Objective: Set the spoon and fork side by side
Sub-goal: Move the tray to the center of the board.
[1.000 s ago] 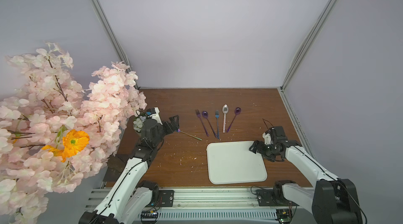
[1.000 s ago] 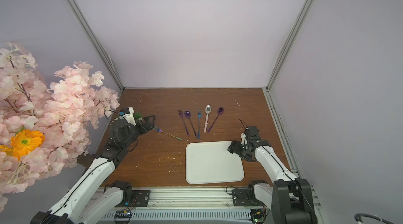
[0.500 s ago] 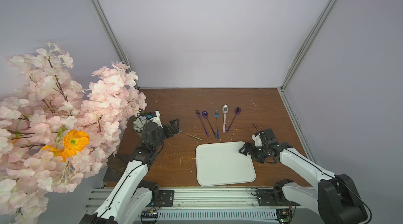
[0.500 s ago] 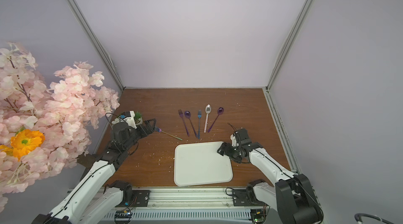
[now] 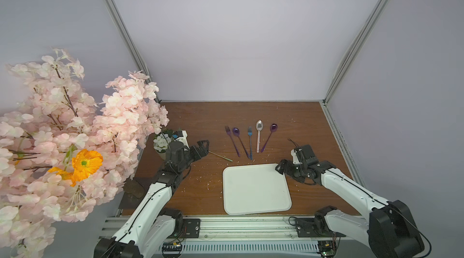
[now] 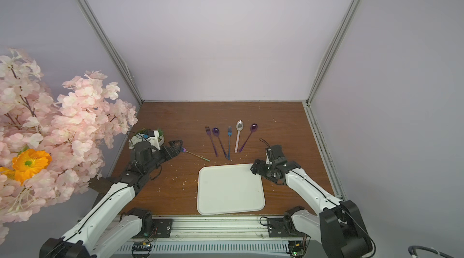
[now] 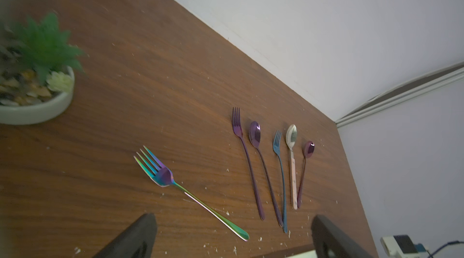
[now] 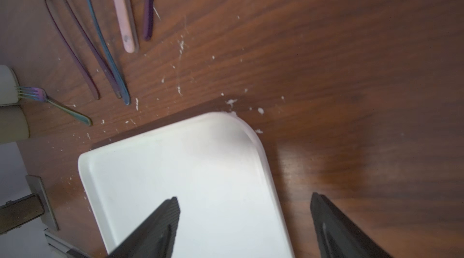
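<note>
The left claw [image 5: 204, 146] is hovering left of centre in both top views, its fingers standing apart with nothing between them. Its tip is sitting just beside the tined end of the rainbow fork [image 5: 221, 156], which is lying alone and slanted on the brown surface [image 5: 200, 116], handle pointing toward the lower right. To the right of it a fan of five pieces is lying near the middle of the frame: purple fork [image 5: 232, 141], purple spoon [image 5: 235, 131], blue fork [image 5: 250, 141], silver spoon [image 5: 258, 126] and small purple spoon [image 5: 273, 127], with bowls and tines spread toward the back wall and handle ends converging toward the white tray [image 5: 256, 194]. The tray is filling the lower centre, its near edge reaching almost to the front edge of the surface, with only a narrow strip of wood between its far edge and the handle tips. The right claw [image 5: 281, 167] is sitting open at the tray's upper right corner; in the right wrist view one finger [image 8: 165, 216] is showing over the tray and the other over bare wood, gripping nothing. Bare wood is stretching behind the fan to the back wall and along the right side. At the left edge a plant pot [image 5: 160, 145] and blossom branches [image 5: 75, 131] are crowding the left arm.
</note>
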Available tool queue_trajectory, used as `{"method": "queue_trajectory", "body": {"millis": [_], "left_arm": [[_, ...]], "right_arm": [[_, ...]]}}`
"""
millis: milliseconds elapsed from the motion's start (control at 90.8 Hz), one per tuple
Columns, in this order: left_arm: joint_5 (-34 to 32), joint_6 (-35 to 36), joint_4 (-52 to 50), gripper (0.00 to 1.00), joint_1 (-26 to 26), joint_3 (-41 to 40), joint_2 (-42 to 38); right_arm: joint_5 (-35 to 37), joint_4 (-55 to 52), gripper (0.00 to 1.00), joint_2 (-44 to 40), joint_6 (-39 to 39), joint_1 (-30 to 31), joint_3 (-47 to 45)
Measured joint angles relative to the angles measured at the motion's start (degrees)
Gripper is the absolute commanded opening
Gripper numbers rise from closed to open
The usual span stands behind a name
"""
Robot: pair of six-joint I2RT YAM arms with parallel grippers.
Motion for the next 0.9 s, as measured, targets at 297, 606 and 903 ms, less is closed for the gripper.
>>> {"method": "queue_trajectory", "body": {"millis": [297,606,903], "left_arm": [[12.4,-7.3,0.7,0.99,-12.9,-6.4,4.7],[19.3,-8.7,0.3,0.99,-16.0,-7.2,10.0],[21.7,-9.0,4.3,0.98,-16.9,-6.5,17.2]], "right_arm": [[-1.2,0.5,0.85,4.8,-4.5,0.0,1.0],[-3.0,1.3,0.85,3.2,-5.4,0.0,-1.6],[-5.3,3.1,0.84,3.1,-5.4,0.0,-2.3]]}}
